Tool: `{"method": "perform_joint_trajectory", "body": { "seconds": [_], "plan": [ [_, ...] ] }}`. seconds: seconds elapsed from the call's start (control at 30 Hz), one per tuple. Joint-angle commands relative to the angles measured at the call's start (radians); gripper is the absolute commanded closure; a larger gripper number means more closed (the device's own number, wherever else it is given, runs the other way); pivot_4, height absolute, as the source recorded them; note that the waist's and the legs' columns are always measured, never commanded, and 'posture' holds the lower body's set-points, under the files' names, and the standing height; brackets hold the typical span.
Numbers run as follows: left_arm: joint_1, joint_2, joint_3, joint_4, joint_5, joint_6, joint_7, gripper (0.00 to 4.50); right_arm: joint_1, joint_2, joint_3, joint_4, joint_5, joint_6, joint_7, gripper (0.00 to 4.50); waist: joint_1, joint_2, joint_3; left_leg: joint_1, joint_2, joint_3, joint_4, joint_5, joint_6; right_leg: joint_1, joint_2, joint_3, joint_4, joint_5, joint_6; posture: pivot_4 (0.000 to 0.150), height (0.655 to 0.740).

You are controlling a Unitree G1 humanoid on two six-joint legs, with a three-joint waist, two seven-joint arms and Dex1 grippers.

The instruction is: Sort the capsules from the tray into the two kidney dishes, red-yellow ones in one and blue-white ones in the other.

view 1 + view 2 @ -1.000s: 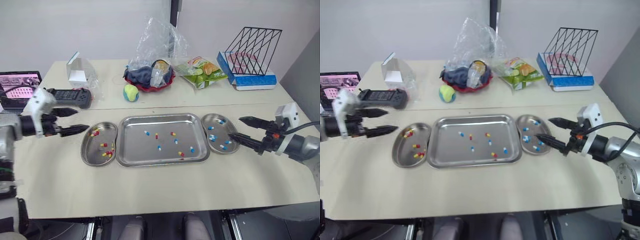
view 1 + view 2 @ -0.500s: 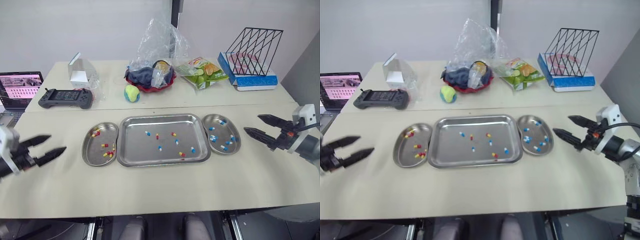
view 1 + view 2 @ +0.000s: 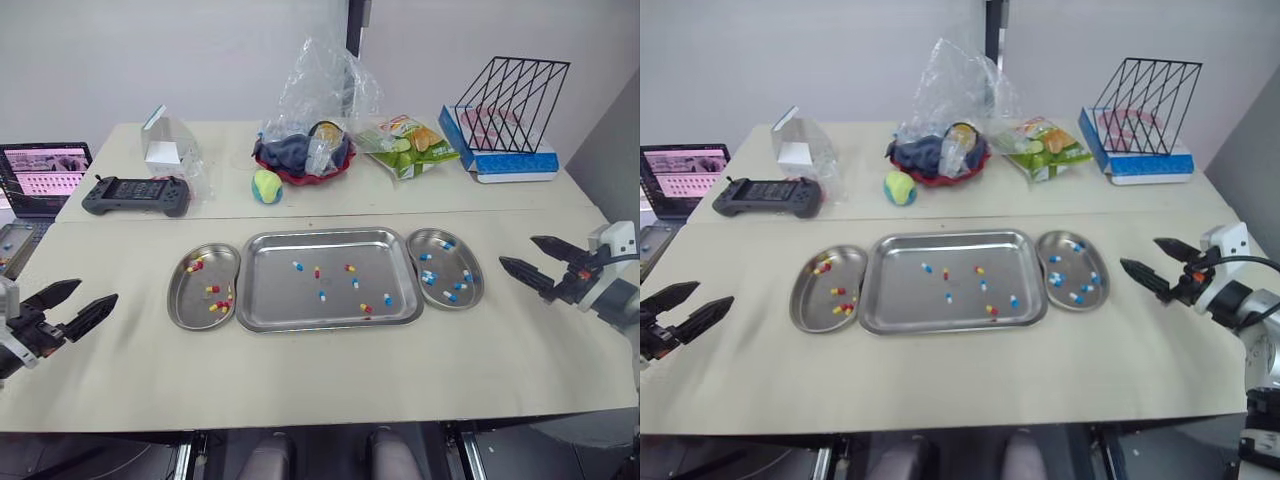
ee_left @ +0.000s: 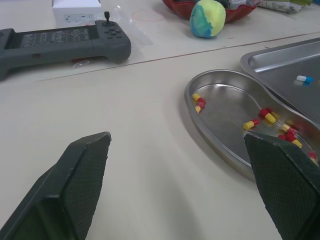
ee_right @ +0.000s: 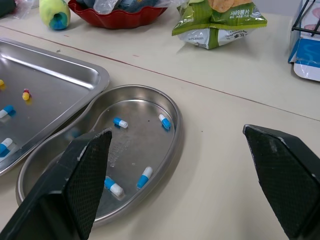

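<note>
A steel tray (image 3: 330, 240) in the table's middle holds several loose capsules, both red-yellow and blue-white. The left kidney dish (image 3: 181, 300) holds red-yellow capsules (image 4: 265, 117). The right kidney dish (image 3: 470, 285) holds blue-white capsules (image 5: 145, 177). My left gripper (image 3: 72, 306) is open and empty near the table's left front edge, well left of its dish. My right gripper (image 3: 535, 258) is open and empty over the table, right of the right dish.
Along the back lie a black game controller (image 3: 135, 193), a small box in plastic (image 3: 163, 147), a yellow-blue ball (image 3: 265, 186), a red bowl under a plastic bag (image 3: 305, 155), a snack bag (image 3: 405, 143) and a wire rack (image 3: 510, 95). A laptop (image 3: 40, 175) sits far left.
Both grippers have drawn back from the dishes toward the table's outer edges, the left one far to the left front. Both stay open and empty.
</note>
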Motion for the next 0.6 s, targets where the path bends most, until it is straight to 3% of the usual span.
{"method": "perform_joint_trajectory", "body": {
  "seconds": [0.03, 0.37, 0.6],
  "plan": [
    [-0.008, 0.023, -0.002, -0.015, -0.015, -0.014, 0.0, 0.03, -0.008, -0.005, -0.014, -0.019, 0.007, -0.009, 0.001, 0.08, 0.0, 0.0, 0.0, 0.0, 0.0, 0.0, 0.0, 0.0, 0.0, 0.0, 0.0, 0.0, 0.0, 0.0, 0.0, 0.15, 0.74],
    [-0.051, 0.047, -0.022, -0.006, -0.024, -0.041, -0.028, 0.03, -0.012, -0.015, -0.012, -0.041, 0.003, 0.024, -0.021, 0.08, 0.0, 0.0, 0.0, 0.0, 0.0, 0.0, 0.0, 0.0, 0.0, 0.0, 0.0, 0.0, 0.0, 0.0, 0.0, 0.15, 0.74],
    [-0.054, 0.143, -0.02, -0.054, -0.081, -0.007, -0.174, 0.03, 0.051, -0.015, 0.008, -0.278, 0.068, 0.203, -0.035, 0.08, 0.001, 0.0, 0.0, -0.001, 0.001, 0.0, 0.0, 0.0, 0.0, -0.001, 0.001, 0.0, 0.0, 0.0, 0.0, 0.15, 0.74]
  ]
}}
